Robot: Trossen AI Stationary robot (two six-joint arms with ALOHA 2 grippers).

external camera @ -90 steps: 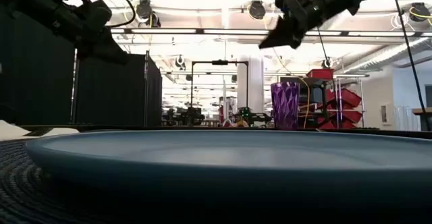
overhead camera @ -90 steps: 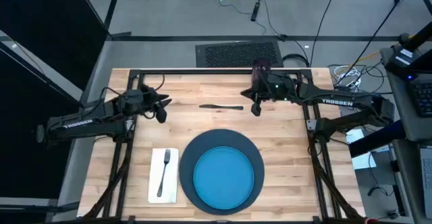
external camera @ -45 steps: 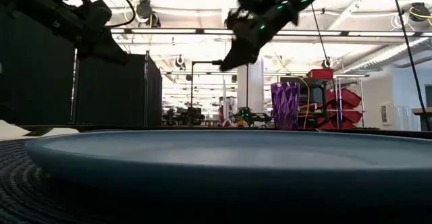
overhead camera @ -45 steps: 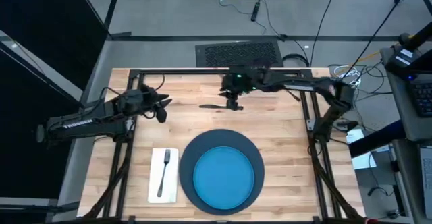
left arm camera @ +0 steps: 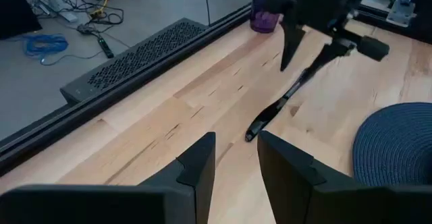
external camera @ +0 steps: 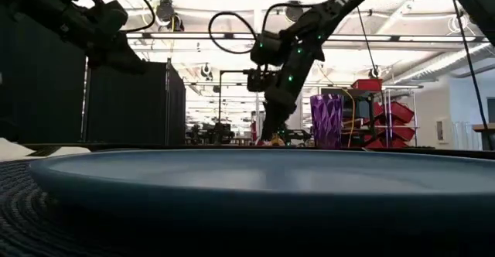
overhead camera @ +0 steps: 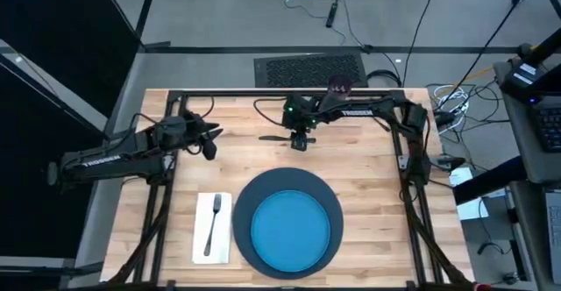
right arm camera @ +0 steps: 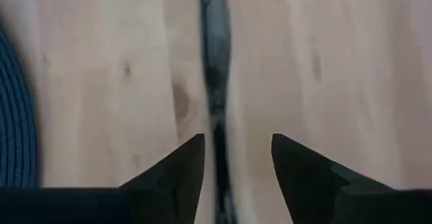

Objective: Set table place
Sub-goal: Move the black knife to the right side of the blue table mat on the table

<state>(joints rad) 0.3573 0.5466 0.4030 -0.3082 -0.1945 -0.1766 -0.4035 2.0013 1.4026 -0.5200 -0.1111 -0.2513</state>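
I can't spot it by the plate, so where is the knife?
The dark metal knife lies on the pale wooden table, beyond the navy round disc, under the right gripper.

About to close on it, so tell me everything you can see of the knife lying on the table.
The slim dark metal knife lies flat on the pale wooden plank table, beyond the dark navy round disc and apart from it, its length running across the table. It looks like one narrow piece, handle and blade hard to tell apart. The right gripper is directly above one end, open, its fingers straddling the knife; whether they touch it cannot be told.
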